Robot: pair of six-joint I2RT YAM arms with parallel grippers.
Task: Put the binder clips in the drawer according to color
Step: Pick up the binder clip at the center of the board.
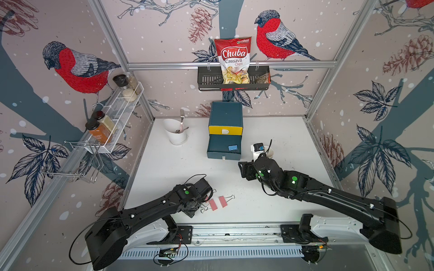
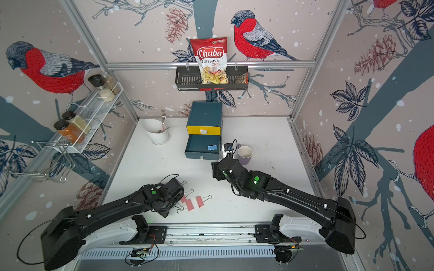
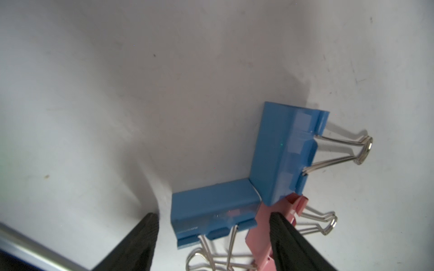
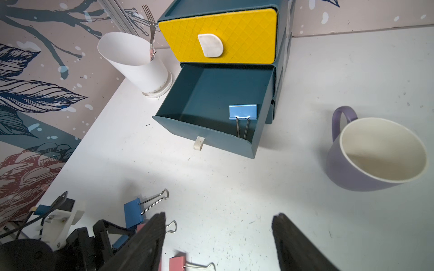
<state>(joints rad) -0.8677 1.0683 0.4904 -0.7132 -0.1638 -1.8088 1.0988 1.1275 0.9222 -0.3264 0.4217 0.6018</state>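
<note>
**Operator:** Well, how do the jaws stand?

**Inspector:** Your left gripper (image 3: 213, 214) is low over the white table (image 1: 270, 131), jaws well apart, gripping nothing. A dark blue folding clip with silver wire handles (image 3: 212, 208) lies between its black fingers (image 3: 143, 239). The clip is clear of one finger, and the other finger sits over a pink clip (image 3: 259, 237). A second dark blue clip (image 3: 284, 152) touches the first at a corner.

**Operator:** And the right?

**Inspector:** Your right gripper (image 4: 220, 214) hangs over bare table in front of the chest. Its jaws are wide, with nothing between them.

**Operator:** The chest itself?

**Inspector:** Your small dark teal three-drawer chest (image 1: 225, 112) stands by the back wall. Its yellow top drawer (image 4: 234, 30) is shut. The middle teal drawer (image 4: 211, 93) is drawn out, with one light blue clip (image 4: 243, 112) in a front corner, handles toward the drawer front. Two pink clips (image 1: 222, 201) lie side by side just beside your left gripper in both top views. A lavender mug (image 4: 375, 159) stands near the chest.
</note>
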